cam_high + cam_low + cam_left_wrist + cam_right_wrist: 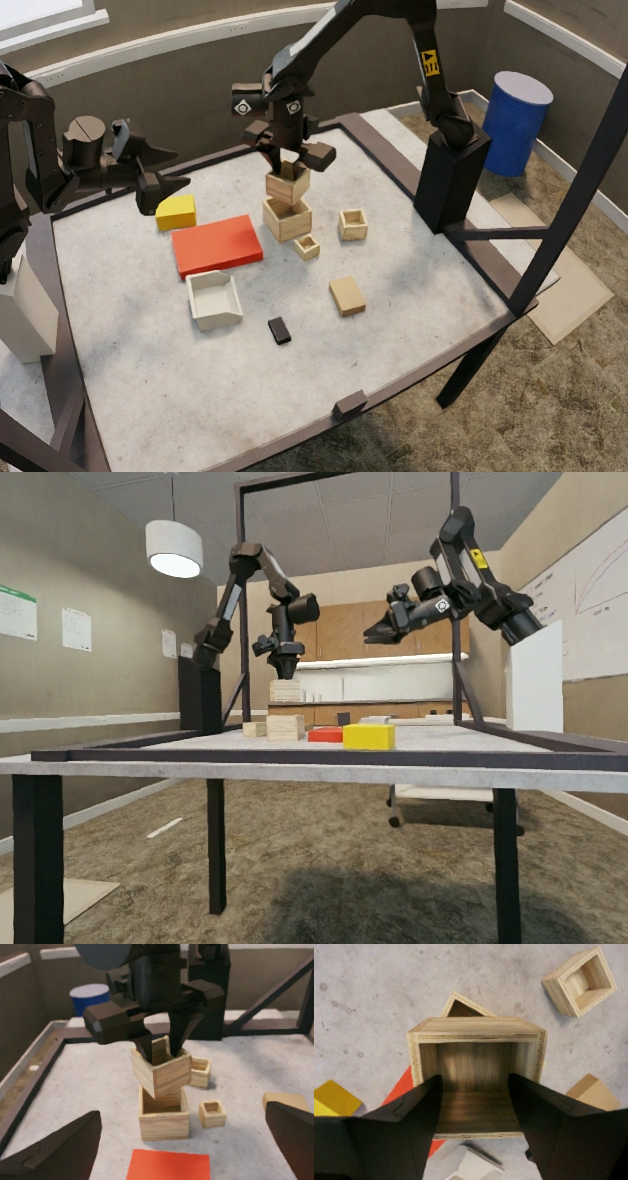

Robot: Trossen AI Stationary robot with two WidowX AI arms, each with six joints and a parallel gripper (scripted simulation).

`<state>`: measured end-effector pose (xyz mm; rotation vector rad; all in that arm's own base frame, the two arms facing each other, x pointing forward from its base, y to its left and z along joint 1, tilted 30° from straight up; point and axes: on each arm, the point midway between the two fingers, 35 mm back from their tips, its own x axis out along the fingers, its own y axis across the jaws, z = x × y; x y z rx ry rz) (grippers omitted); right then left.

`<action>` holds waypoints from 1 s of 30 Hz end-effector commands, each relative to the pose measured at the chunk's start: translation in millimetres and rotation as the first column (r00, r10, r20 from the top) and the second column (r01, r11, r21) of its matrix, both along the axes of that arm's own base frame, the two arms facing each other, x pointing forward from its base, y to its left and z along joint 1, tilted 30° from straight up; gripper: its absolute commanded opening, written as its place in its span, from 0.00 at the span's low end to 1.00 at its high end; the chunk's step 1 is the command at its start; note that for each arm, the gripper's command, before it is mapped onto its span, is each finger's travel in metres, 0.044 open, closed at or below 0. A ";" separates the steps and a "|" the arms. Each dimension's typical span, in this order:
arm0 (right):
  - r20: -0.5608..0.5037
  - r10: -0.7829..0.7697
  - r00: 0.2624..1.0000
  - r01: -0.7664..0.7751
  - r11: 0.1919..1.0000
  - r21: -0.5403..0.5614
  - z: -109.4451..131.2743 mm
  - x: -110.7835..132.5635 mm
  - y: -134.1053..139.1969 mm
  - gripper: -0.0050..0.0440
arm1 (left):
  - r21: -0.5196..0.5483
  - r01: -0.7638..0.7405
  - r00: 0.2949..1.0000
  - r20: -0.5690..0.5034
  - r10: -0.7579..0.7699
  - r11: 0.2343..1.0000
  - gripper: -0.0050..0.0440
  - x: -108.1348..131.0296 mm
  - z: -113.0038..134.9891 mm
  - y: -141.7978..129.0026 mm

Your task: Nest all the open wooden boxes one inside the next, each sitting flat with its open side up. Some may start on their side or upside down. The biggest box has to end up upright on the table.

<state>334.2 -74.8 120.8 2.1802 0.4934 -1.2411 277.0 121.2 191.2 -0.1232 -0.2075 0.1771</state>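
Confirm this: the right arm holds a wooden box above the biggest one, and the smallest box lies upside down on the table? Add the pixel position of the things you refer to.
Not quite: the smallest box [308,252] [214,1120] sits open side up, as the top view shows. The rest of your statement stands.

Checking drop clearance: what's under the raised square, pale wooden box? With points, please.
The larger open pale wooden box [295,228] [281,729] [164,1128] [474,1003], upright. Visible interior looks bare; the raised box [285,189] [284,690] [172,1076] [476,1027] covers the rest.

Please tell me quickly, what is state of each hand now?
Left hand: open, holding nothing.
Right hand: holding a wooden box, fingers inside it.
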 end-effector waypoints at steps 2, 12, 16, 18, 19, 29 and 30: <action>0.016 -0.110 0.994 0.109 0.992 0.056 8.6 1.7 -0.2 0.68 | -0.002 -0.001 1.000 0.002 0.001 1.000 0.92 -0.3 0.4 0.9; -0.035 -0.384 0.923 0.382 0.898 0.219 8.6 1.7 -0.2 0.68 | -0.002 -0.001 1.000 0.002 0.001 1.000 0.92 -0.3 0.4 0.9; -0.041 -0.404 0.914 0.402 0.886 0.231 8.6 1.8 -0.2 0.68 | -0.002 -0.001 1.000 0.002 0.001 1.000 0.92 -0.3 0.4 0.9; -0.041 -0.404 0.914 0.402 0.886 0.231 8.6 1.8 -0.2 0.68 | -0.002 -0.001 1.000 0.002 0.001 1.000 0.92 -0.3 0.4 0.9; -0.041 -0.404 0.914 0.402 0.886 0.231 8.6 1.8 -0.2 0.68 | -0.002 -0.001 1.000 0.002 0.001 1.000 0.92 -0.3 0.4 0.9; -0.066 -0.420 0.905 0.423 0.875 0.235 -7.9 5.8 1.3 0.68 | -0.002 -0.001 1.000 0.002 0.001 1.000 0.92 -0.3 0.4 0.9; -0.066 -0.421 0.905 0.424 0.874 0.236 -9.1 6.5 1.3 0.68 | -0.002 -0.001 1.000 0.002 0.001 1.000 0.92 -0.3 0.4 0.9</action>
